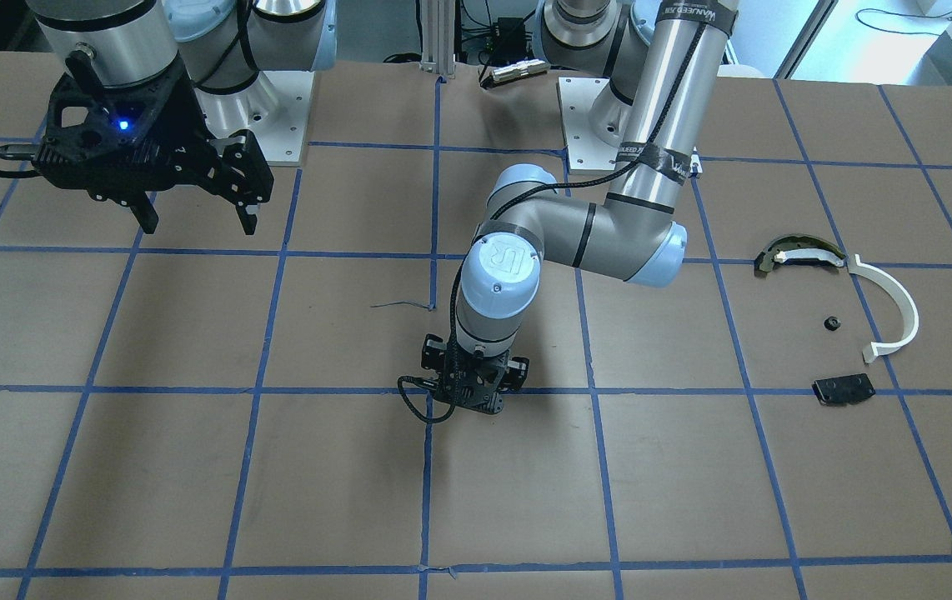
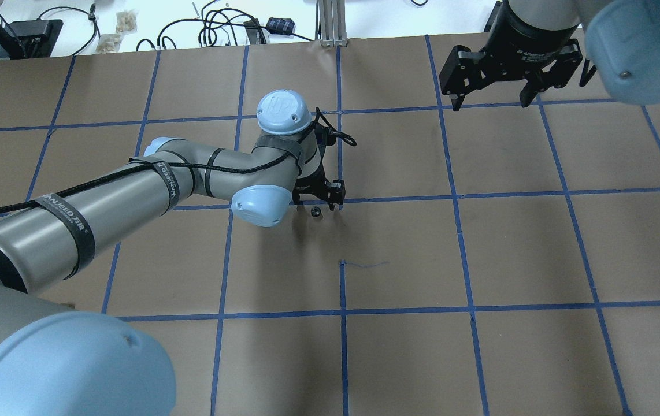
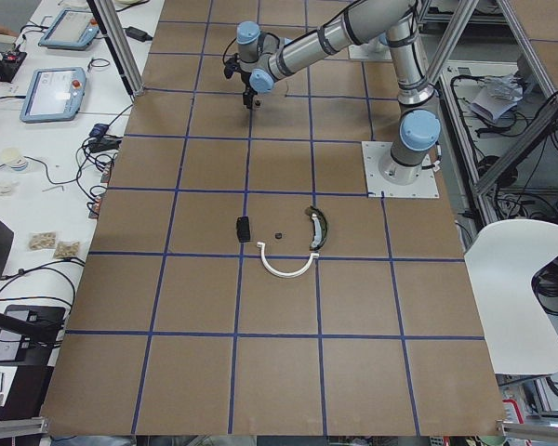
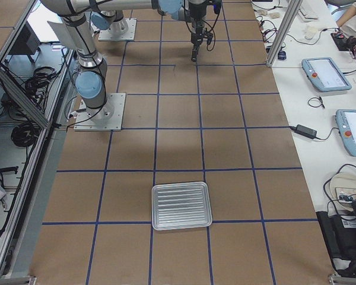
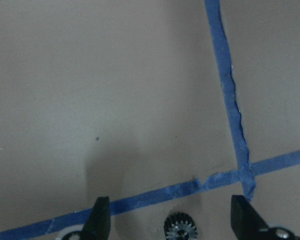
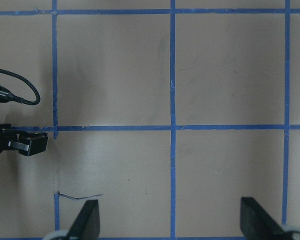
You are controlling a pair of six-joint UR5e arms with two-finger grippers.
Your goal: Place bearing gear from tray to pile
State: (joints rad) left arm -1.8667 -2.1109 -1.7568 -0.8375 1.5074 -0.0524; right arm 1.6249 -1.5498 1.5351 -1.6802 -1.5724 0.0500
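Observation:
A small toothed bearing gear [image 5: 180, 228] lies on the brown table paper beside a blue tape crossing; it also shows in the overhead view [image 2: 316, 212]. My left gripper [image 5: 171, 212] is open just above it, with a finger on each side and neither touching it [image 2: 322, 204]. The pile is far off at the table's left end: a white half-ring arc [image 1: 895, 307], a dark olive curved piece [image 1: 796, 252], a flat black plate [image 1: 843, 389] and a small black round part [image 1: 833, 322]. My right gripper [image 2: 492, 104] is open, empty and held high [image 1: 199, 225].
A ribbed metal tray [image 4: 181, 205] sits at the table's right end and looks bare. A thin stray thread [image 2: 364, 264] lies on the paper near the left gripper. Blue tape lines grid the table. Cables and tablets lie beyond the far edge.

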